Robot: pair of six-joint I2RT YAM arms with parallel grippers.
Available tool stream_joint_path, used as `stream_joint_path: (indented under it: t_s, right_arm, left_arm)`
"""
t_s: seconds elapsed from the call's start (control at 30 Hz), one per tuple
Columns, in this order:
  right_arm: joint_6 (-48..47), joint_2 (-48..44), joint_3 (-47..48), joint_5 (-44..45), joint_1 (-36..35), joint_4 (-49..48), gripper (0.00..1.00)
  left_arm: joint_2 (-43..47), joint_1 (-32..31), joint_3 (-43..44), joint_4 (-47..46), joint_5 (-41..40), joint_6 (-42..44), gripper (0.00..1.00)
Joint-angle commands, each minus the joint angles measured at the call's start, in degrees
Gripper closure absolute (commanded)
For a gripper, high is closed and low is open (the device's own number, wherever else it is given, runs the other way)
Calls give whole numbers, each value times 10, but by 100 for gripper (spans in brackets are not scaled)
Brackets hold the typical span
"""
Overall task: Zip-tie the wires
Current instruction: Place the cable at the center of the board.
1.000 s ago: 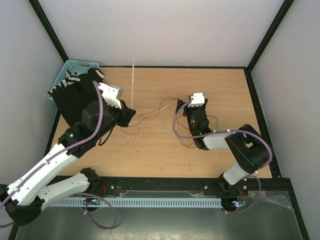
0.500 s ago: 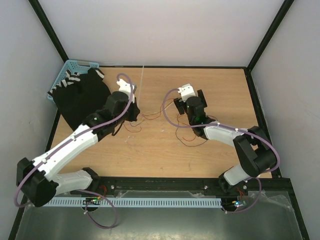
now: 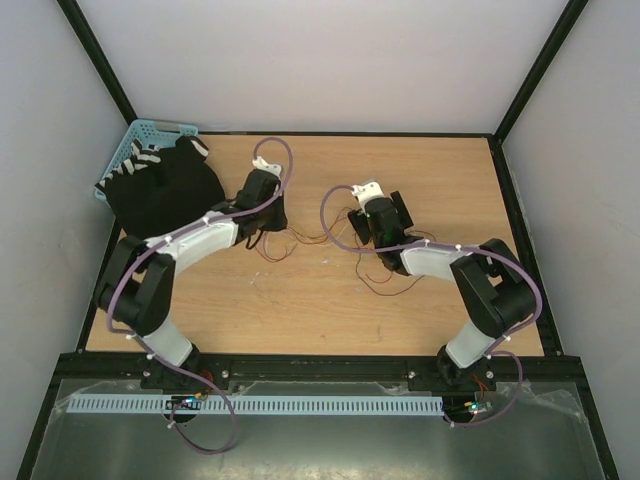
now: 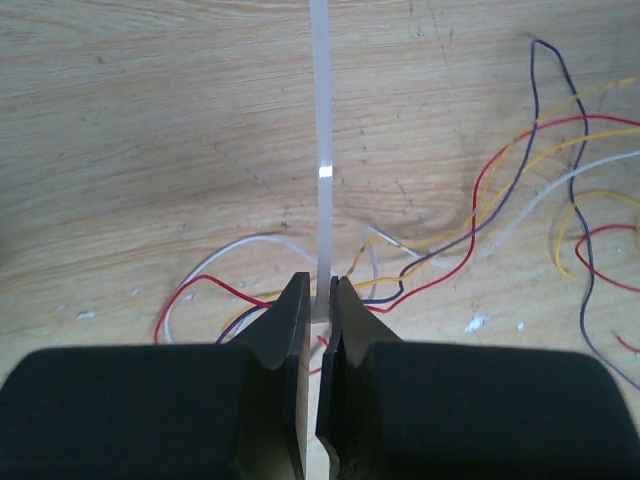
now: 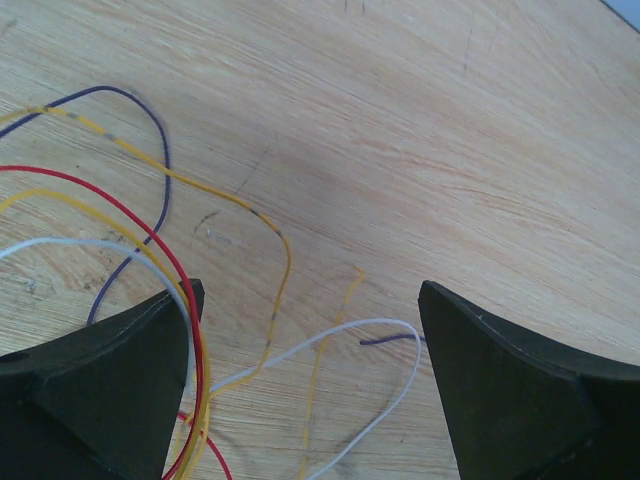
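Nearest my left wrist camera, the left claw point(image 4: 318, 300) is pinched together on the end of a translucent white zip tie point(image 4: 319, 150). The tie runs straight up the middle of that frame, away from the fingertips. Just beyond the tips lie the wires point(image 4: 470, 235), fanning out toward the right edge over the wooden surface point(image 4: 150, 130). In the right wrist view the right claw point(image 5: 307, 300) stands wide apart with nothing in it. It hangs over more of the same strands at the lower left of its frame.

I read this as the closing step: the tie is in hand and already round the wires. The next move calls for letting go of the tie (the left claw is the one holding it). The tie already passes around the strands, which are gathered in one bunch there.

The wires themselves are very thin and limp: red, yellow, dark purple and whitish. They sprawl in loose curls from where they are bundled at the tie. From above they spread across the middle of the surface, between the two claws and a little toward the bottom of the frame under the right arm.

Farther off, at the upper left, a black cloth point(image 3: 160, 195) lies against a light blue basket point(image 3: 150, 130).
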State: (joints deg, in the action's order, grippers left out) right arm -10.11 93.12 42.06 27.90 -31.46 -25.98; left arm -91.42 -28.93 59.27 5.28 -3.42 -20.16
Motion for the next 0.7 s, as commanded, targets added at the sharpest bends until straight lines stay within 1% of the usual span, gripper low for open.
stream_joint_path:
  t_s: [0.0, 0.17, 0.27, 0.33, 0.4, 0.5, 0.6, 0.63, 0.67]
  right_arm:
    - [13, 10, 29, 1, 9, 29, 1]
    - [23, -3, 33, -43, 16, 60, 1]
    - [23, -1, 60, -83, 18, 126, 1]
    - [29, 1, 82, -88, 19, 188, 1]
    - [32, -3, 87, -85, 20, 216, 1]
    - [34, -23, 79, -100, 23, 231, 1]
    - [34, -45, 73, -144, 26, 249, 1]
    - [32, -51, 74, -158, 26, 260, 1]
    - [29, -55, 77, -177, 26, 275, 1]
  left_arm:
    - [-50, 0, 37, -58, 36, -31, 100]
    - [-109, -11, 79, -65, 52, -33, 100]
    - [-146, -23, 116, -66, 56, -26, 100]
    - [-173, -30, 144, -65, 59, -18, 100]
    - [-197, -34, 164, -66, 55, -12, 100]
    - [-220, -34, 185, -66, 55, -6, 100]
    - [-230, -35, 192, -66, 54, 0, 100]
    - [-228, -34, 192, -66, 52, 3, 99]
    - [-225, -34, 191, -66, 51, 9, 96]
